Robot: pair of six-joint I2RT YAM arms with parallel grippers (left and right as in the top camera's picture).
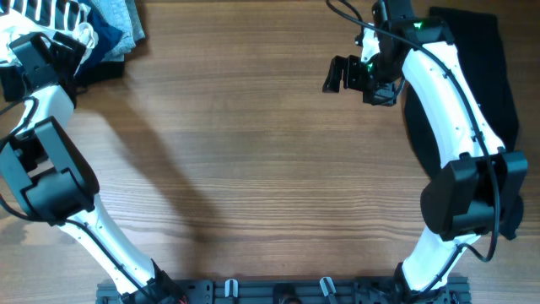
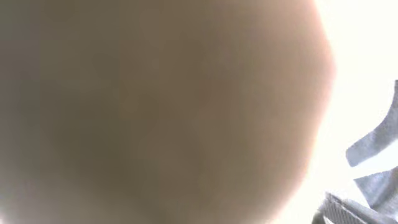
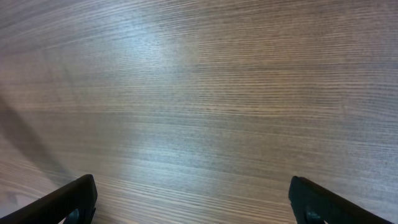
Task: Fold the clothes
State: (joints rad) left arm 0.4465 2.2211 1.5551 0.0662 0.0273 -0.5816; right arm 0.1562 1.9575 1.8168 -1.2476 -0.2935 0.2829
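At the far left corner of the bench (image 1: 253,152) we find the white T-shirt (image 1: 82,35) bunched in a heap. Its black-and-white striped part (image 1: 49,10) lies against the far edge. The shirt sits against a blue garment (image 1: 105,35) and a grey garment (image 1: 126,19) (where they meet, we cannot tell which layer lies on top). The left arm (image 1: 51,114) reaches from the near edge up into this heap, and its end is over the cloth. We cannot tell how the left gripper stands. From overhead its fingers are lost among arm and fabric. The left wrist view gives only a brown blur, white glare on the right and a scrap of grey cloth (image 2: 373,155) at the lower right.

Towards the far right corner, the right gripper (image 1: 337,74) hangs over bare wood, just left of a black garment (image 1: 481,59) spread along the right edge. The right arm (image 1: 443,93) crosses above that garment. In the right wrist view the two fingers (image 3: 74,202) stand at opposite lower corners, spread wide, with only wood grain between them. That gripper has hold of nothing and is well apart from the shirt, which lies across the bench at the other far corner.
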